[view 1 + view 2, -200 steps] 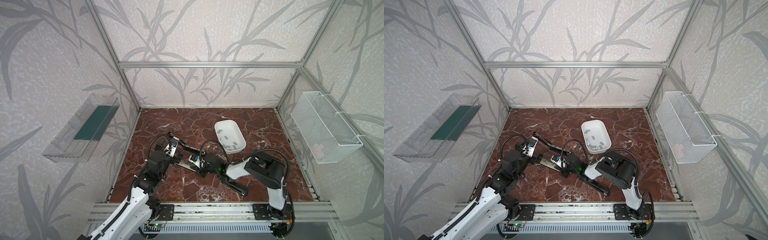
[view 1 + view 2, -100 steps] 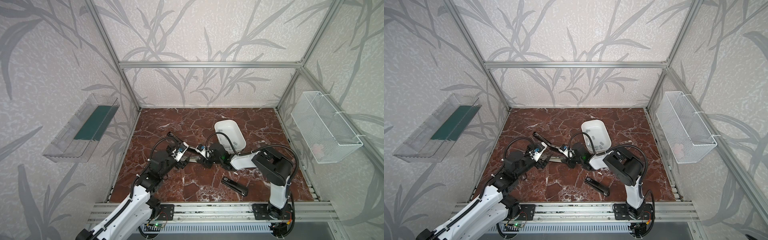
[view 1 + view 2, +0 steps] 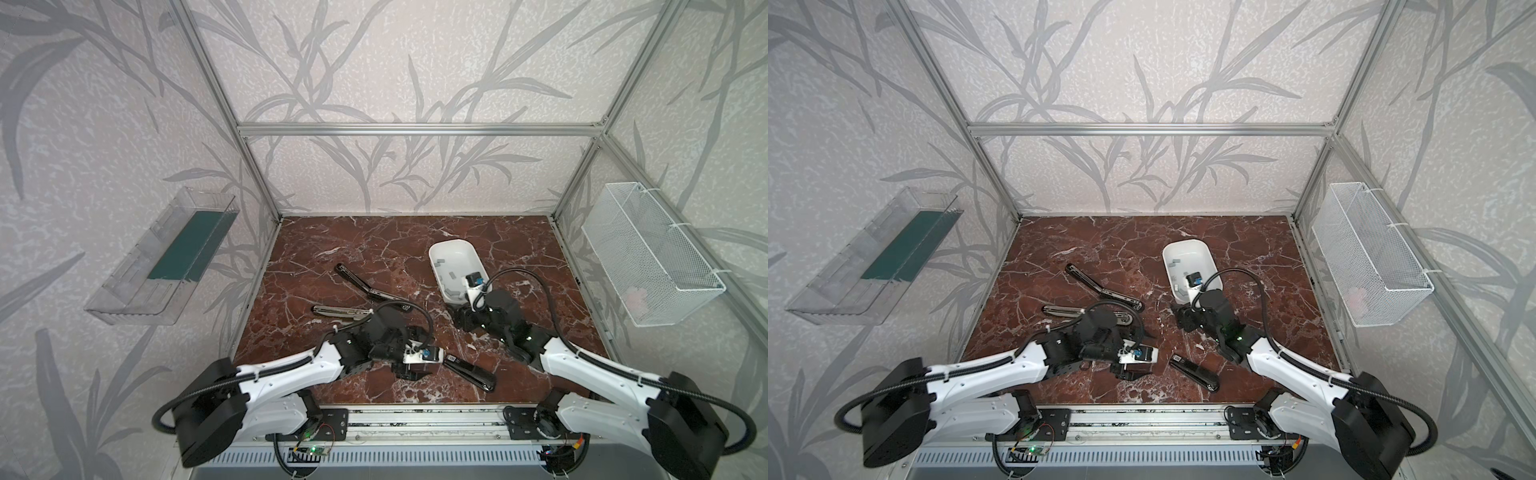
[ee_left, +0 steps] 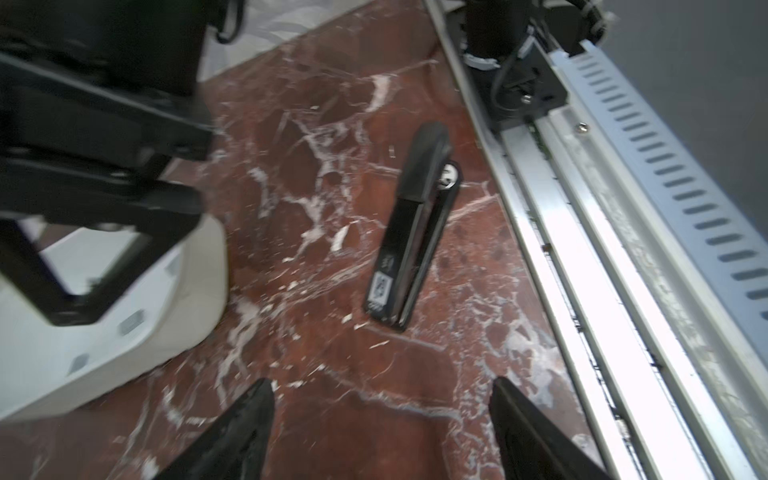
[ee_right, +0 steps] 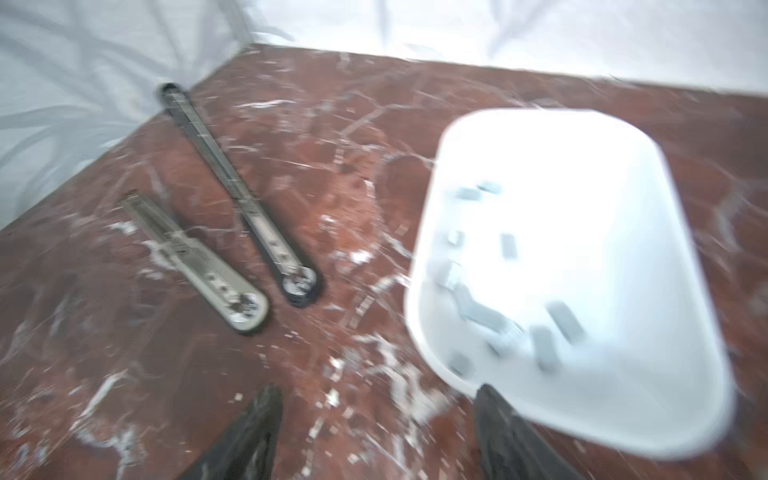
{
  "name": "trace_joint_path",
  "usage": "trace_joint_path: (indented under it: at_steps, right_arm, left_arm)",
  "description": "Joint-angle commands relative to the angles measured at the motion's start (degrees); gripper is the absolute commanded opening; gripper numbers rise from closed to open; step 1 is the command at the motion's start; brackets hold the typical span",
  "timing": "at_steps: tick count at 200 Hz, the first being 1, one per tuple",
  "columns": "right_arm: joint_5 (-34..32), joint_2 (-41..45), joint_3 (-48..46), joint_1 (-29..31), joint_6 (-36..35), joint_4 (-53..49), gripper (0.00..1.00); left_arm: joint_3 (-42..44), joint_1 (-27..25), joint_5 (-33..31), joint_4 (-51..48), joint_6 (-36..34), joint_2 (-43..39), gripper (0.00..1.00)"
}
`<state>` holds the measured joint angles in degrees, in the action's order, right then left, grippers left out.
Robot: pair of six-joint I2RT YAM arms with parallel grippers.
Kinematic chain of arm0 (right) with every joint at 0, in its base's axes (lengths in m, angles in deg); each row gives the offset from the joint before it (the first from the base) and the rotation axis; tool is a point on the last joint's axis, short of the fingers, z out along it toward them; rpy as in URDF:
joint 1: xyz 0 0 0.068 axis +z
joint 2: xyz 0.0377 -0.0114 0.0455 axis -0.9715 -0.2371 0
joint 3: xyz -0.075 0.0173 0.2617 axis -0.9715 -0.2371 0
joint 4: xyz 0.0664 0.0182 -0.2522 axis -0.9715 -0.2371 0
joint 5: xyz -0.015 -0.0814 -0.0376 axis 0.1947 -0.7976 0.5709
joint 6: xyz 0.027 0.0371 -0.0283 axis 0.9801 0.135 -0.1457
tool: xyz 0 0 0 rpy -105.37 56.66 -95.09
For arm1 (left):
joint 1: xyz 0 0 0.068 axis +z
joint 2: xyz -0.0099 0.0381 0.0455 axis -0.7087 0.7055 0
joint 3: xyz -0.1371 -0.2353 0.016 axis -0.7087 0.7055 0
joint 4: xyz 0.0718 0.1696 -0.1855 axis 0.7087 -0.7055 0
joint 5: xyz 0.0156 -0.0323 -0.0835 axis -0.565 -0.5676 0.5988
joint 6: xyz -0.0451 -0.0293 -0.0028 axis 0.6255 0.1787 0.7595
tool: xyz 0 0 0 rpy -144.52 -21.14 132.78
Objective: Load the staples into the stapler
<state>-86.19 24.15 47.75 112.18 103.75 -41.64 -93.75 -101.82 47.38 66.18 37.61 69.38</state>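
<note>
Two staplers lie opened flat on the marble floor, one black and one grey, near each other. Several staples lie in a white tray. My right gripper is open and empty at the tray's near corner. My left gripper is open and empty, low over the floor. It points at a closed black stapler with a barcode label.
The aluminium front rail runs just in front of the closed black stapler. A white wire basket hangs on the right wall. A clear plastic shelf hangs on the left wall.
My right gripper opened and swung from the opened grey stapler back to the tray's near corner. My left arm left the opened grey stapler and came forward towards the closed black one.
</note>
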Motion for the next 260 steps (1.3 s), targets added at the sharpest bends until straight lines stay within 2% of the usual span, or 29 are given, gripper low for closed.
trace_joint_path:
  at_steps: [1,21,42,66,120,156,183,199,213,242,260]
  right_arm:
    - [-8.61,9.11,-2.62,-3.96,7.55,-11.26,0.76]
    - [-12.60,17.38,-4.30,-6.23,8.20,-16.40,0.81]
    - [-10.62,21.59,-6.04,-8.83,9.38,-16.79,0.82]
    - [-10.54,19.50,-5.95,-10.47,10.10,-16.18,0.82]
    - [-9.02,14.51,-5.54,-13.22,10.64,-13.88,0.82]
    - [-8.61,14.91,-5.80,-13.40,10.56,-13.88,0.82]
    - [-7.93,14.96,-5.81,-13.40,10.44,-13.88,0.82]
    - [-6.74,14.67,-5.72,-13.40,10.26,-13.81,0.82]
    - [-2.81,14.23,-6.04,-13.40,8.88,-12.09,0.82]
    - [8.40,12.34,-7.43,-12.71,6.06,-5.25,0.76]
    - [10.05,10.72,-8.84,-8.93,3.31,0.66,0.75]
  left_arm:
    - [-8.69,-3.64,0.51,-5.54,-3.59,9.91,0.82]
    - [-16.06,-6.27,-0.23,-7.90,-3.11,18.01,0.81]
    - [-20.61,-8.54,-0.33,-8.68,-2.55,22.30,0.81]
    - [-25.42,-9.10,2.55,-10.60,-1.84,26.82,0.80]
    - [-32.95,-10.09,2.11,-12.66,-1.25,35.63,0.74]
    - [-35.38,-10.08,2.13,-15.19,-2.41,38.14,0.59]
    - [-36.07,-9.87,2.20,-17.83,-3.73,38.21,0.23]
    - [-36.25,-9.59,0.00,-20.77,-4.33,37.43,0.10]
    - [-34.64,-8.16,-0.43,-22.43,-5.64,35.82,0.00]
    - [-26.13,-1.09,2.07,-21.68,-5.93,28.73,0.00]
    - [-18.07,4.03,2.20,-18.05,-5.69,22.41,0.00]
